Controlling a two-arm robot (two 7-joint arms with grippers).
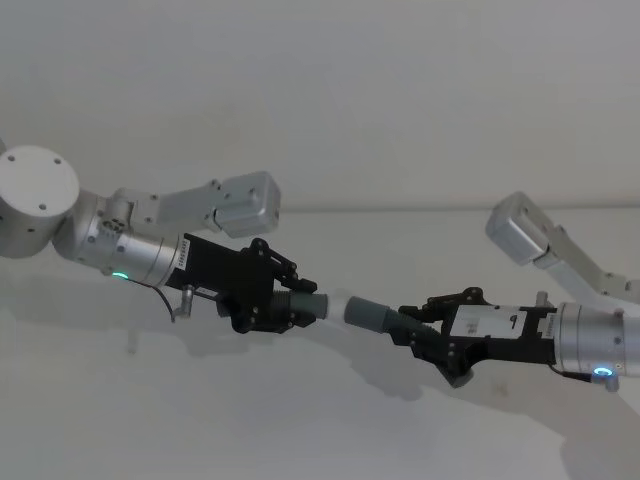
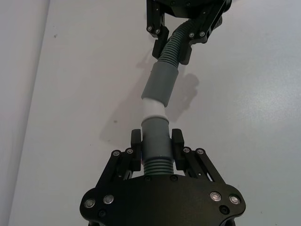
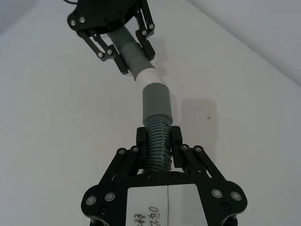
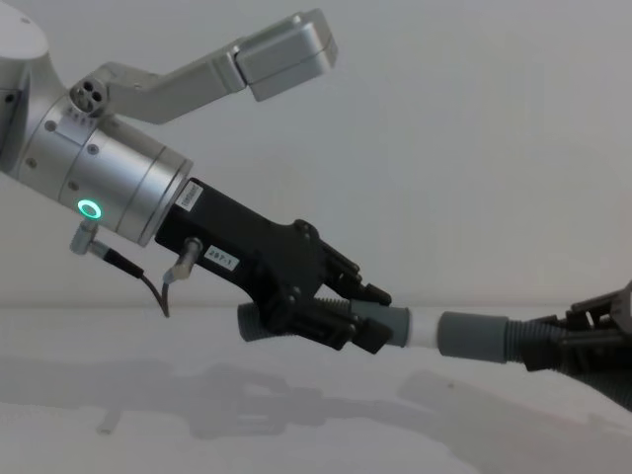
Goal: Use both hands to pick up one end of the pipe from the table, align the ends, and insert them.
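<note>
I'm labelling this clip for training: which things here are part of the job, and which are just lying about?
In the job:
- left pincer, shut on short pipe piece, white tip
- right pincer, shut on longer pipe piece

Lying about:
- nothing; just the white table

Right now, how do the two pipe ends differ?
The left gripper holds its cuff directly, and a narrow white tip sticks out of it. The right gripper grips the ribbed hose, leaving its plain socket cuff free. Both cuffs are smooth grey, held above the table.
</note>
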